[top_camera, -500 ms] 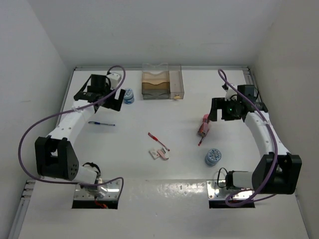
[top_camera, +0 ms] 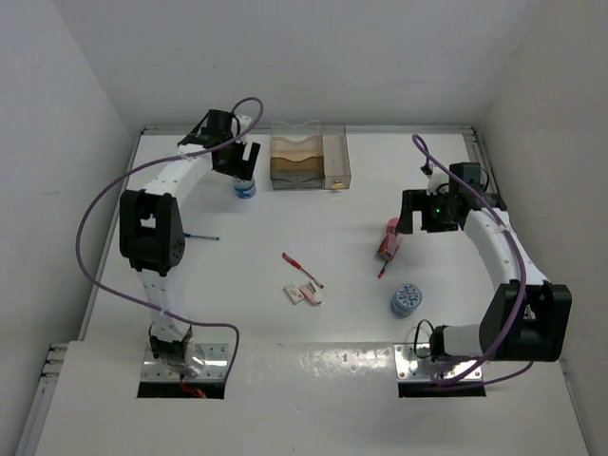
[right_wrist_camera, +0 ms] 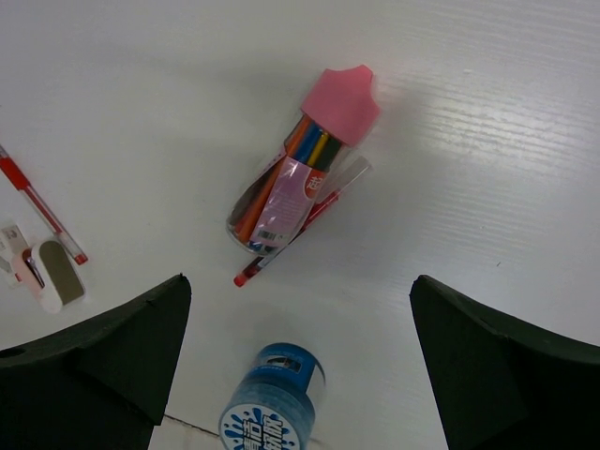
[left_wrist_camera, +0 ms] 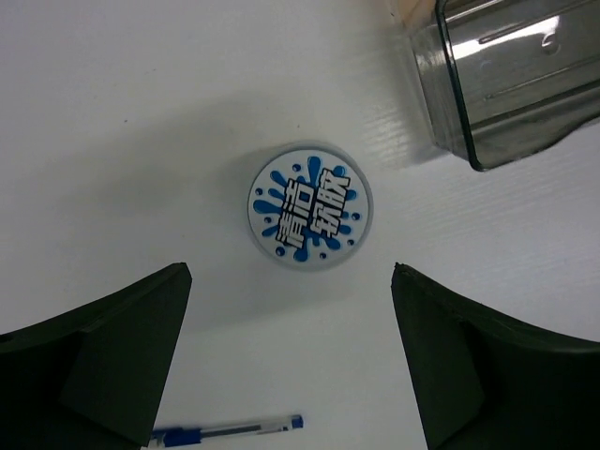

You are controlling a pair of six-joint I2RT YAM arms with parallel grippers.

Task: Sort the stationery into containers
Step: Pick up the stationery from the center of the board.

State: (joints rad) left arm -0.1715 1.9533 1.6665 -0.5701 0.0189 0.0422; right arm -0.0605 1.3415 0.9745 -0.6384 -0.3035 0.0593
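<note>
**Table** [top_camera: 247,285]: white; carries every item below.

**Desk organiser** [top_camera: 309,160]: clear walls, tan compartments, a wide section with a narrow one on its right. Stands at the far edge of the table, about mid-width.

**Left claw** [left_wrist_camera: 289,281]: spread wide, pinching nothing. Hangs over the first roll.

**First roll** [left_wrist_camera: 310,206]: round, with a blue-and-white printed top. Sits flat on the table just left of the organiser, with a gap between them.

**Blue pen** [left_wrist_camera: 225,431]: lies on the table on the left side, well apart from the organiser.

**Right claw** [right_wrist_camera: 300,281]: spread wide and empty. Hangs over the pen tube.

**Pen tube** [right_wrist_camera: 291,187]: clear, with a pink cap and coloured pens inside. Lies on its side, right of centre.

**Red pen** [right_wrist_camera: 267,262]: thin; lies against the tube.

**Second roll** [right_wrist_camera: 272,403]: sits near the tube, toward the near edge.

**Second red pen** [right_wrist_camera: 42,211]: lies loose at mid-table.

**Erasers** [right_wrist_camera: 47,272]: white-pink; lie just beside the second red pen.
</note>
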